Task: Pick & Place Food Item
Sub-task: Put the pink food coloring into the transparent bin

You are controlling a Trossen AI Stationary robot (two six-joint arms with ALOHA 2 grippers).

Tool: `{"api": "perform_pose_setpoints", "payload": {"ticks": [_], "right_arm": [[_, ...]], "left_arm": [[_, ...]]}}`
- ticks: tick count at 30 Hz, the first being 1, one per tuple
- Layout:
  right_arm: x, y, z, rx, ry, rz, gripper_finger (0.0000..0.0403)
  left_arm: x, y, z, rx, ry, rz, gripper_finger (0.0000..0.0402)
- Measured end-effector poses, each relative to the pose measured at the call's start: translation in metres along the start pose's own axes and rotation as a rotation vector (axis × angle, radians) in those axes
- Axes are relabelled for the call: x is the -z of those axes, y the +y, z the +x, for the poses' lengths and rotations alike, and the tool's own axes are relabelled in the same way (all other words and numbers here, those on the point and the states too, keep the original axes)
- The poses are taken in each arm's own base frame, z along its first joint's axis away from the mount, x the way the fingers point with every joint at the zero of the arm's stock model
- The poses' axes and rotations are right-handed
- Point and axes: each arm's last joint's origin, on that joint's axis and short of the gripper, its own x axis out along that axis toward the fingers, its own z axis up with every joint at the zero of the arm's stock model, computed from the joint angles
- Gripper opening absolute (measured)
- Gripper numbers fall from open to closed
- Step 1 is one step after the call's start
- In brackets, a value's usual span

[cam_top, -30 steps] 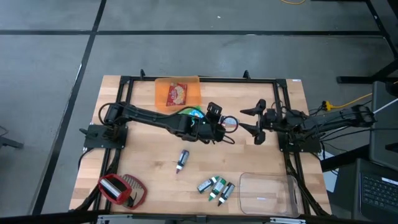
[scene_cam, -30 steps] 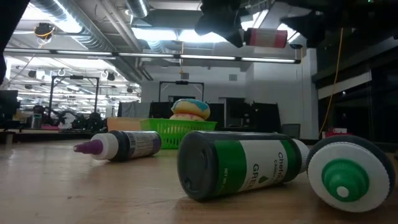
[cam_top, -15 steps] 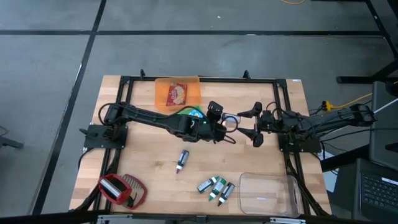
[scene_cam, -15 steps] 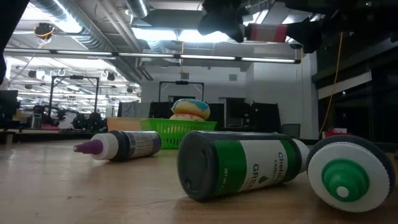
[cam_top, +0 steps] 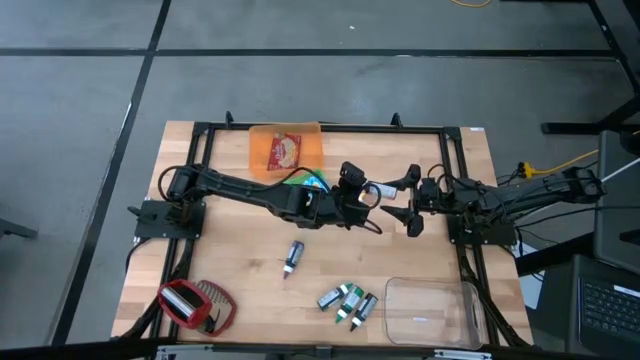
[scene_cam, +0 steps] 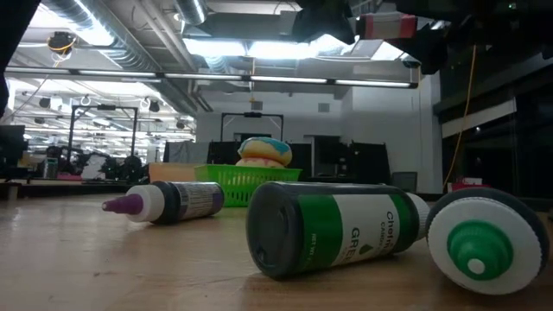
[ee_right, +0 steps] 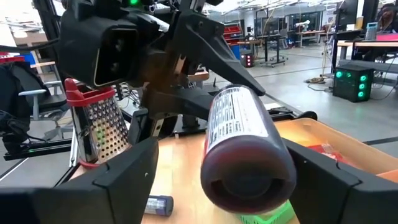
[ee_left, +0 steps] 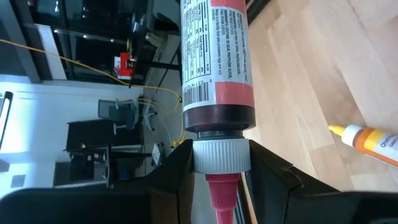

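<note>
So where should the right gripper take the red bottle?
On the labelled body near its flat base, closing from both sides. The left gripper holds the red bottle at the cap, base toward the open right gripper, whose fingers already flank it.

Looking past the right tool (ee_right: 221, 171), its two dark fingers (ee_right: 118, 171) are spread wide apart, one on each side of a red squeeze bottle with a white printed label (ee_right: 239, 140) that points its dark round base straight between them. Neither finger touches the bottle. The left tool (ee_right: 180, 68), black and bulky, grips the bottle from behind at its far end. Beside that arm stands a metal grater with a red handle (ee_right: 96, 121). On the pale wooden bench (ee_right: 180, 177) lies a small bottle with a dark cap (ee_right: 158, 204), and something green (ee_right: 270, 214) shows under the red bottle. An orange tray (ee_right: 336, 140) lies beyond.
</note>
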Motion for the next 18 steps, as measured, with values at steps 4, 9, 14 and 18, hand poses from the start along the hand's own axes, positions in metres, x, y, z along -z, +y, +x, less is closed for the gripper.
{"api": "perform_pose_setpoints", "payload": {"ticks": [4,9,14,18], "right_arm": [[0.0000,0.0000,0.0000,0.000,0.000,-0.002,0.0303],[-0.0013,0.0002,-0.0001,-0.002,-0.013,-0.013,0.0289],[-0.0013,0.0002,-0.0001,-0.002,-0.013,-0.013,0.0270],[-0.0013,0.0002,-0.0001,-0.005,-0.012,-0.013,0.0250]], "left_arm": [[-0.0014,-0.0012,-0.0017,0.005,-0.009,0.002,0.0110],[-0.0030,-0.0027,-0.0035,0.016,-0.023,-0.010,0.0110],[-0.0047,-0.0041,-0.0057,0.020,-0.032,-0.010,0.0110],[-0.0047,-0.0042,-0.0058,0.020,-0.031,-0.009,0.0110]]}}
